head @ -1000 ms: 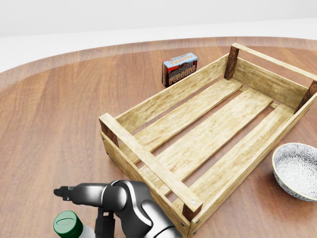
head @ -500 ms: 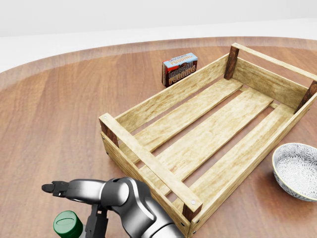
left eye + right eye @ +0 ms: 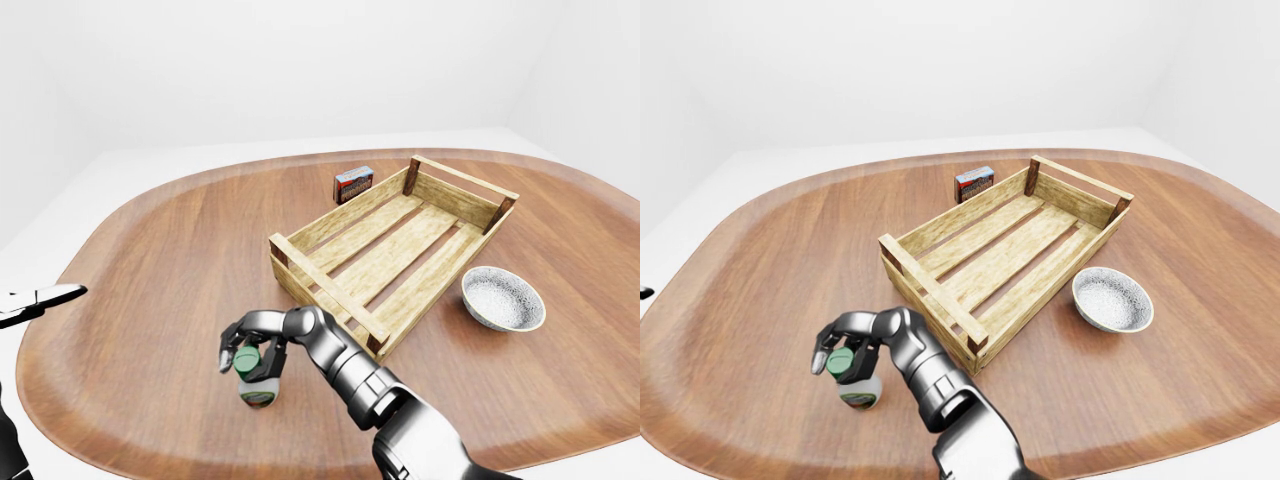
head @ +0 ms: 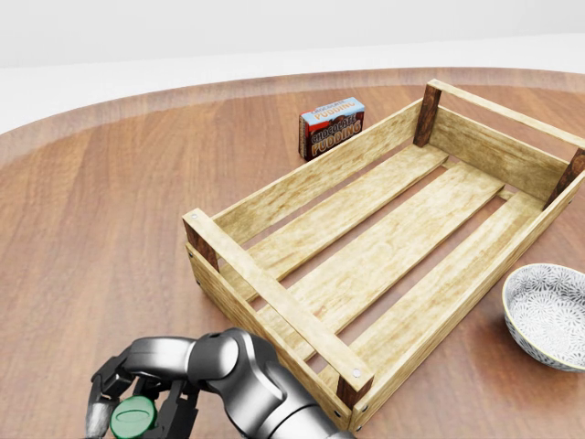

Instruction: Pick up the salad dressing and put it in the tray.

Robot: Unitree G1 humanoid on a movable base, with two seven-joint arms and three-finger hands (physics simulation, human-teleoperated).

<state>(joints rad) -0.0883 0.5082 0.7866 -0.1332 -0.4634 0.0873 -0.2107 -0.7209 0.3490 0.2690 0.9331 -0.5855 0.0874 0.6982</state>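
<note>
Dressing [image 3: 258,378]: small bottle, green cap, standing upright on the table [image 3: 150,260] at lower left of the left-eye view, well clear of the tray's near corner, which lies up and to the right of it. Long axis vertical, cap pointing up; label end rests on the wood. Right hand [image 3: 250,342] sits directly over the cap, arm entering from the bottom edge of the view and reaching leftward. Fingers [image 3: 822,357] are curled down around the cap and neck on both sides, cap visible between them in the head view. Whether they press the bottle or merely cage it cannot be told from these frames; the grip looks nearly closed but not confirmed. Left hand [image 3: 40,298] shows only as a pale tip at the far left edge of the left-eye view, well apart from the bottle, state not readable. Right hand is clearly the nearer. Tray [image 3: 300,262]: slatted wooden crate, nothing inside, long axis running from lower left to upper right of the view. Judgement: the move ahead is a straight lift, then a carry up and right over the near end wall. Risk: a top grasp on a cap may let the bottle swing or slip.
</note>
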